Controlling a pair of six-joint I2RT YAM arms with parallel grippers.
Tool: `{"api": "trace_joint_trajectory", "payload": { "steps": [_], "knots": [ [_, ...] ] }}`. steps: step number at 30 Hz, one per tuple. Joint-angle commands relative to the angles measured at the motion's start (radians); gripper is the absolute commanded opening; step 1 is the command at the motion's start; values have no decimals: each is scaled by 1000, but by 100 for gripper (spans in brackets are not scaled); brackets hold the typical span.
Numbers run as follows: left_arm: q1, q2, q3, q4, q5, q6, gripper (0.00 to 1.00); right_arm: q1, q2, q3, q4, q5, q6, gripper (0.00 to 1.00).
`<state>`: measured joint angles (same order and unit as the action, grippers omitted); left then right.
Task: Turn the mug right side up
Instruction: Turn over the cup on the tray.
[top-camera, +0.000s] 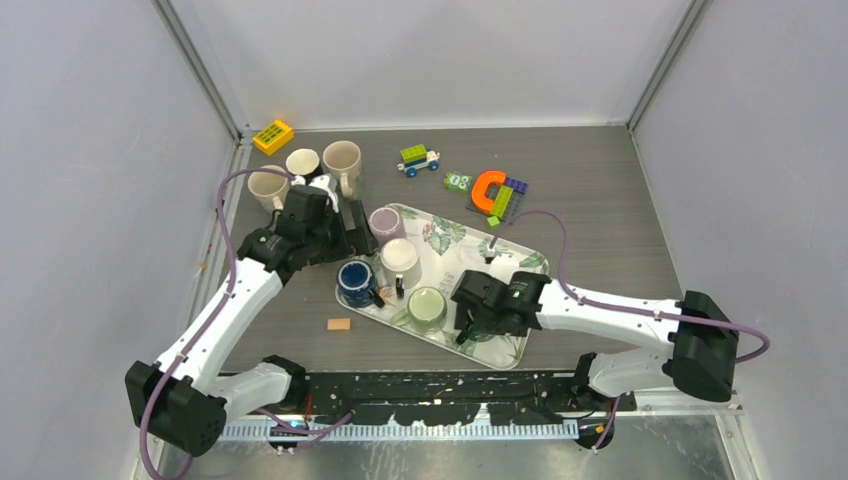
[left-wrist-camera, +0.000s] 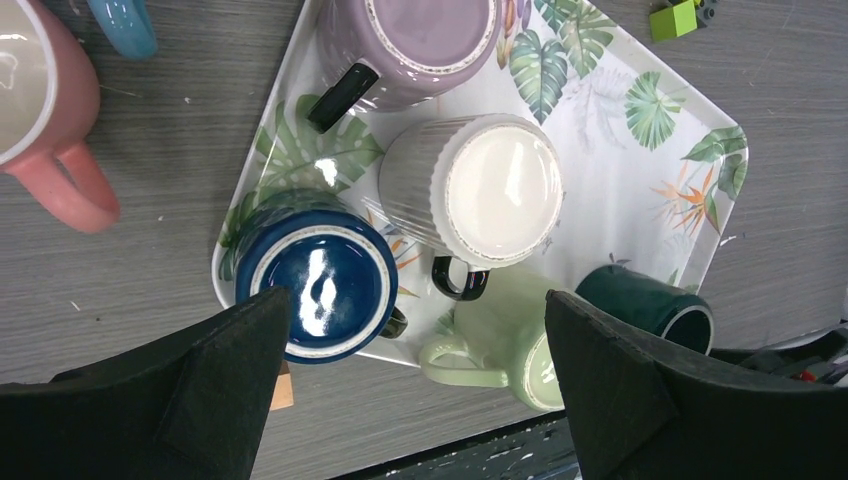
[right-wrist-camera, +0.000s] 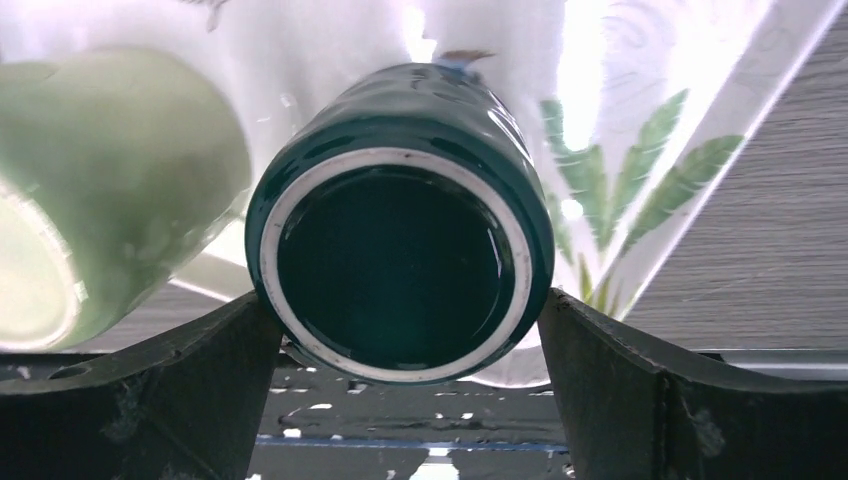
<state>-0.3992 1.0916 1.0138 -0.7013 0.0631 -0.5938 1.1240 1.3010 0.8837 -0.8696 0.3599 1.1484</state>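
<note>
A dark green mug (right-wrist-camera: 400, 260) stands upside down on the leaf-print tray (left-wrist-camera: 620, 200), its white-ringed base facing my right wrist camera. My right gripper (right-wrist-camera: 410, 400) is open and straddles that base, with the fingers (right-wrist-camera: 200, 390) close against its sides. In the top view this gripper (top-camera: 465, 325) covers the mug at the tray's near edge. Blue (left-wrist-camera: 325, 285), white ribbed (left-wrist-camera: 480, 190), purple (left-wrist-camera: 420, 45) and pale green (left-wrist-camera: 510, 345) mugs sit base-up on the tray. My left gripper (left-wrist-camera: 415, 400) hovers open above the tray's left edge, holding nothing.
Two cream mugs (top-camera: 303, 162) and a black one stand upright at the back left, by a yellow toy (top-camera: 273, 136). Lego pieces (top-camera: 495, 190) lie behind the tray. A small wooden block (top-camera: 339, 324) sits left of the tray. A pink mug (left-wrist-camera: 40, 110) shows in the left wrist view.
</note>
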Motion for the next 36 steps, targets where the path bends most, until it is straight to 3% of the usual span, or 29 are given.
{"api": "trace_joint_trajectory", "payload": {
  "steps": [1,11,18,36],
  "knots": [
    [-4,-10,35,-4,-21,12,100,-73,-76,-46,26,-6,-32,100],
    [-4,-3,16,19,-13,7,100,-223,-75,-3,39,0,-253,100],
    [-4,5,17,25,-2,22,100,-289,-55,10,97,-20,-323,100],
    [-4,-17,22,22,7,58,100,-295,-27,32,91,-69,-288,100]
  ]
}}
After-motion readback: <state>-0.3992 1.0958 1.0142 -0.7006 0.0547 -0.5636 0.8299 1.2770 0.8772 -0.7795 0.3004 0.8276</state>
